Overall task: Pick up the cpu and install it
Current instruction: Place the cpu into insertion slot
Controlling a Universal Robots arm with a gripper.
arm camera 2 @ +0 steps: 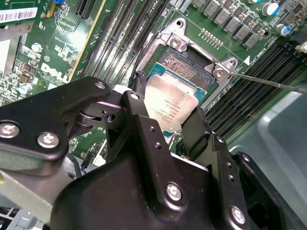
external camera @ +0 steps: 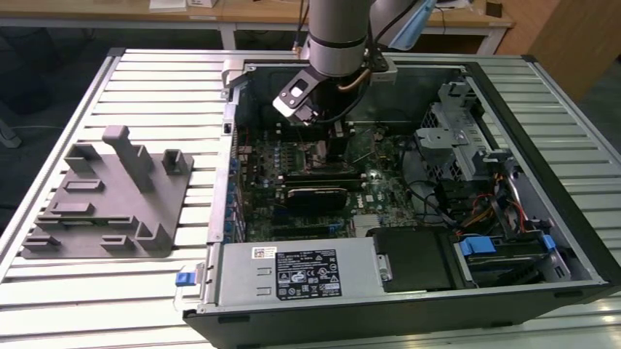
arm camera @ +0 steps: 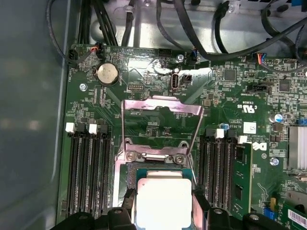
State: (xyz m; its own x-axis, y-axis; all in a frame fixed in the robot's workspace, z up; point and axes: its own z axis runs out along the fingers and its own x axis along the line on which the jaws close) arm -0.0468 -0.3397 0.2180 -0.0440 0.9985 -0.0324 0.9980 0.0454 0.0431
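Gripper (arm camera 2: 167, 112) clamped on cpu (arm camera 2: 168, 98), upper ctr of exterior view; it's approx. squarely over open socket (arm camera 2: 186, 67), maybe not seated yet.

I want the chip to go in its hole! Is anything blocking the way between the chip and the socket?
Nothing visible blocks it. The gripper holds the cpu right over the open socket, and the metal cover plate is swung up, off the opening.
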